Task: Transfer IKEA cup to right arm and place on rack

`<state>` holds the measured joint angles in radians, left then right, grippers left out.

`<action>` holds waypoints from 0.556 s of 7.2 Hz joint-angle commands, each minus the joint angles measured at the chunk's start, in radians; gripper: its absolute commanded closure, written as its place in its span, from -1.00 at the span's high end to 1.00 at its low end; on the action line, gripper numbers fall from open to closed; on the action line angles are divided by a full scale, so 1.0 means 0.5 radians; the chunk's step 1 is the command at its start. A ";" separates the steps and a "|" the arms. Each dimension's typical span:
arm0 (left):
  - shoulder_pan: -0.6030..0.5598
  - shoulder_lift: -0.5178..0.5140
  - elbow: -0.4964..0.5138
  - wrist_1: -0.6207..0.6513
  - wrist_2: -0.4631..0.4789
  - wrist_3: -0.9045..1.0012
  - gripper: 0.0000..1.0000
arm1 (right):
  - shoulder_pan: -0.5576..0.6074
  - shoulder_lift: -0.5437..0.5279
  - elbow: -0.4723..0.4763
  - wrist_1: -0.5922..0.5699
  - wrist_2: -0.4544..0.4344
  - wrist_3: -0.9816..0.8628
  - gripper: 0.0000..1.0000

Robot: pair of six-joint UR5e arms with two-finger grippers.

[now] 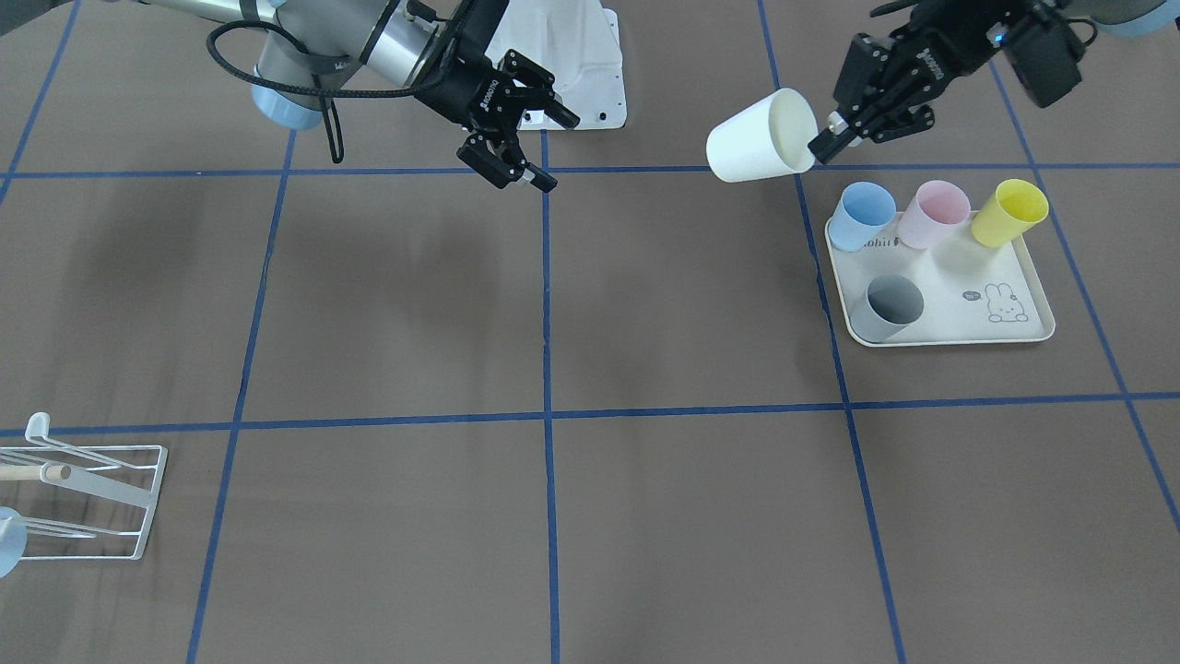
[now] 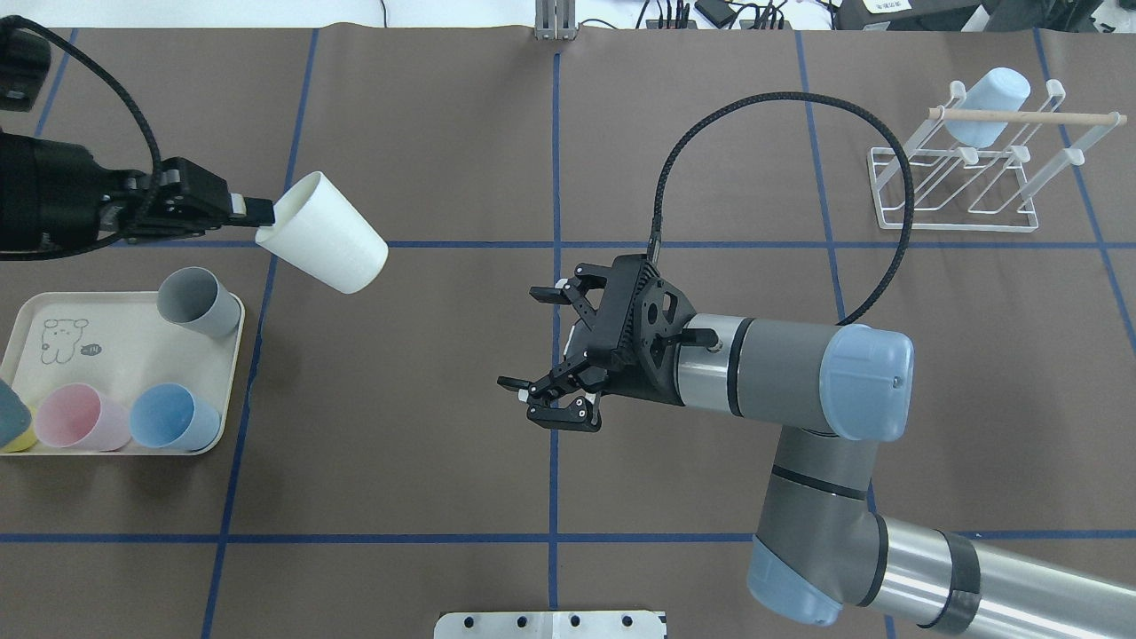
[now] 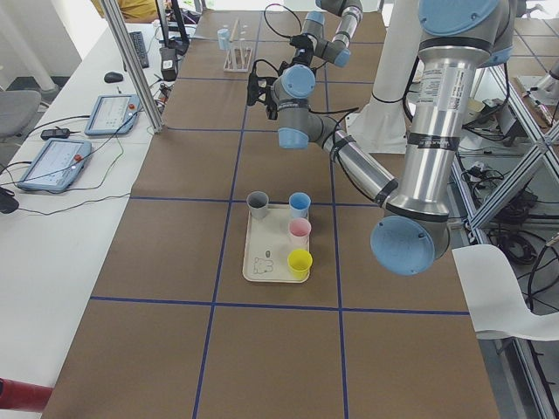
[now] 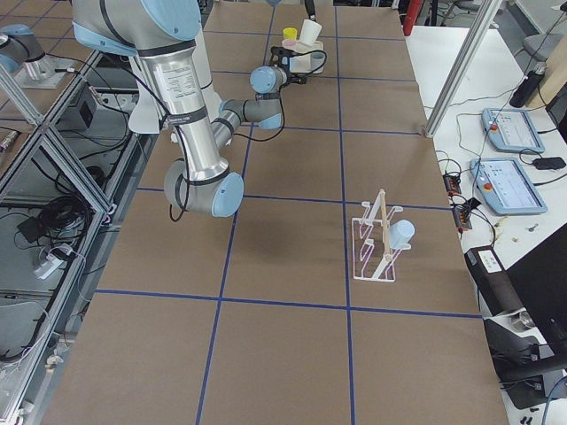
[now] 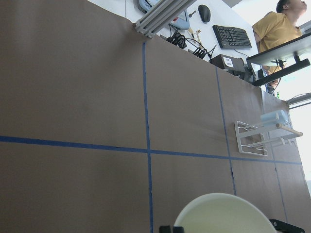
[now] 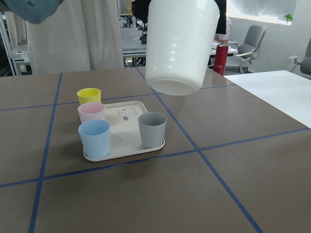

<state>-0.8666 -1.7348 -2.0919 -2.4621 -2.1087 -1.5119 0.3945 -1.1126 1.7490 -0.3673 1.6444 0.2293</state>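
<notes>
Pinches the white IKEA cup [image 2: 324,232] by its rim in the left gripper [image 2: 259,211], aloft near the rabbit-printed tray [image 2: 124,348], mid-handover; likely needs carrying next into the wide-spread right gripper [image 2: 524,338].

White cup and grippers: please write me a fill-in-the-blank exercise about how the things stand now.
The left gripper holds a lifted cup whose colour is ___.
The right gripper is ___ and holds nothing.
Counting the grey cup, the tray carries ___ cups.
The hung cup on the rack is light ___.
Missing words: white; open; four; blue.
</notes>
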 commanded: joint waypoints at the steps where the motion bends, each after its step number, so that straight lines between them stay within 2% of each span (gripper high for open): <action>1: 0.226 -0.116 0.002 0.003 0.140 -0.136 -1.00 | -0.019 0.004 -0.080 0.142 -0.070 -0.001 0.99; 4: 0.401 -0.172 0.027 0.009 0.305 -0.179 -1.00 | -0.019 0.016 -0.077 0.142 -0.070 -0.001 0.99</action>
<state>-0.6961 -1.8122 -2.0837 -2.4591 -1.9837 -1.5974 0.3853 -1.1068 1.7109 -0.2969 1.6098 0.2286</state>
